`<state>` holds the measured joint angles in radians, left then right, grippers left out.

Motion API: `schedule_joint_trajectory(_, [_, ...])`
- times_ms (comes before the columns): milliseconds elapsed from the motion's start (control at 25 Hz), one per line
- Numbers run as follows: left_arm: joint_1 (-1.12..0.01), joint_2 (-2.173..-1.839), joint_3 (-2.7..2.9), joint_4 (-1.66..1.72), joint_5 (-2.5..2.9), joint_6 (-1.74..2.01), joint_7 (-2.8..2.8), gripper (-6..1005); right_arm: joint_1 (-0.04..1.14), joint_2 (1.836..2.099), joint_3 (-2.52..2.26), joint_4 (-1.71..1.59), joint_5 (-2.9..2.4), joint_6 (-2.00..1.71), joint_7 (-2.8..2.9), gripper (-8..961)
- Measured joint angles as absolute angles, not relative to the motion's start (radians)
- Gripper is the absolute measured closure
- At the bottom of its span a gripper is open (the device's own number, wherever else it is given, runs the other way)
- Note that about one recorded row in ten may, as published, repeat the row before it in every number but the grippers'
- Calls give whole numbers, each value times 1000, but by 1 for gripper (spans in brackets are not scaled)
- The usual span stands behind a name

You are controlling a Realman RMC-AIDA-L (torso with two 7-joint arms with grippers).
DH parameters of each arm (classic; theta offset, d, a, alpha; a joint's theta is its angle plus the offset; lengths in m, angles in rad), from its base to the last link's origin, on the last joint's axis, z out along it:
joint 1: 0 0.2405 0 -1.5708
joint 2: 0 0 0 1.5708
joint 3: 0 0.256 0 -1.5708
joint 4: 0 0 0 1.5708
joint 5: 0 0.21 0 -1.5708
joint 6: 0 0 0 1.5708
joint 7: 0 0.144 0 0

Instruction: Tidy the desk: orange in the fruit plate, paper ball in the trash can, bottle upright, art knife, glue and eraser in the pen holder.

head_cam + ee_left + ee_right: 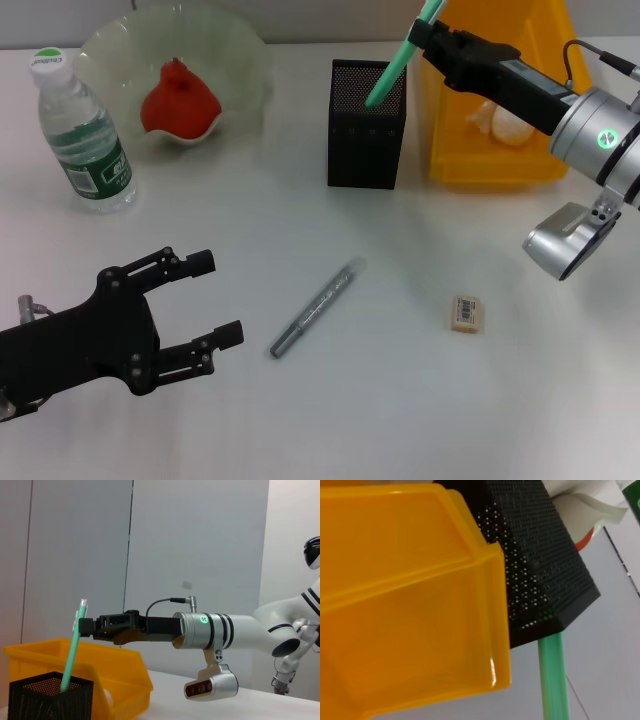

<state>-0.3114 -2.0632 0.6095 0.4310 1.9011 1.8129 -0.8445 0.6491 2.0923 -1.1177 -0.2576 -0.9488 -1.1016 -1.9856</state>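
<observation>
Right end effector (428, 33) above the pen holder (366, 125), clamped on a green stick-shaped tool (400, 56) whose lower end sits inside the mesh box (upper end leaning toward the trash can (455, 150)). Left end effector (215, 300) low over the near counter (400, 400), fingers spread, nothing held. Orange (178, 100) in the fruit plate (110, 45), bottle (84, 135) upright beside it, paper ball (500, 122) in the bin; eraser (466, 312) and a grey pen-like tool (315, 308) lying flat mid-counter.

The orange (178, 103) is sitting in the fruit plate (240, 55), the bottle (83, 135) is standing upright beside it, and the paper ball (503, 123) is lying inside the trash can (495, 165). A green stick (398, 62) is leaning in the pen holder (366, 135); the eraser (466, 312) and a grey pen-like tool (316, 308) are lying flat on the worktop (400, 400).
</observation>
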Motion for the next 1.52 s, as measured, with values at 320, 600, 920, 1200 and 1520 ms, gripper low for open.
schedule_joint_trajectory(320, [-310,-2063,608,431,1901,1813,-844,198,662,2092,-1126,-241,-884,-1080,-1985,740])
schedule_joint_trajectory(600, [-310,-2063,607,431,1901,1814,-844,198,671,2092,-1131,-224,-860,-1089,-1988,694])
schedule_joint_trajectory(920, [-310,-2062,608,431,1901,1816,-844,198,666,2092,-1128,-212,-823,-1169,-1983,466])
schedule_joint_trajectory(1200, [-309,-2062,610,431,1905,1820,-844,198,641,2092,-1118,-194,-749,-1355,-1877,402])
schedule_joint_trajectory(1520, [-315,-2063,607,431,1901,1821,-858,198,636,2092,-1116,-108,-522,-1591,-1417,342])
